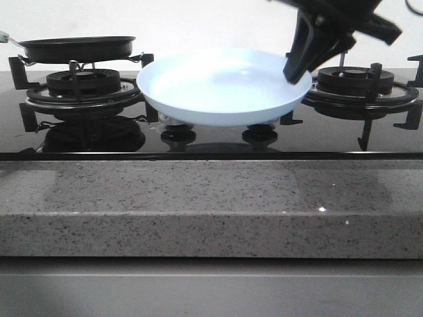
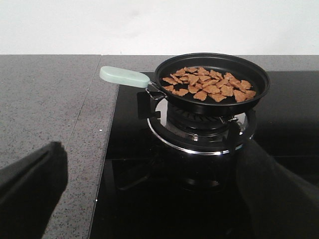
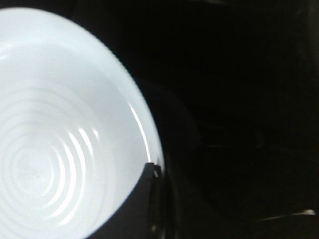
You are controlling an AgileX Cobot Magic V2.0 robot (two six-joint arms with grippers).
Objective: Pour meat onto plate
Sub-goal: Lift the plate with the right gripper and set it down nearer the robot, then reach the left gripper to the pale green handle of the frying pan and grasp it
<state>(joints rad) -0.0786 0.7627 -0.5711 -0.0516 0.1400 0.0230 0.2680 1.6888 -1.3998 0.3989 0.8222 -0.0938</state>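
Meat [image 2: 209,84] — small flat light-brown pieces — sits in the black frying pan [image 2: 212,102] upper left. I see my right tool [image 1: 301,66] gripping the round pale-blue plate's [image 1: 218,92] rim, centre frame; left tool's wide open.

Black glass hob [image 1: 211,142] carries the frying pan [image 1: 76,47].

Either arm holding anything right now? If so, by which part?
The right gripper holds the plate by its right rim, lifted above the stove. The left gripper is open, holding nothing.
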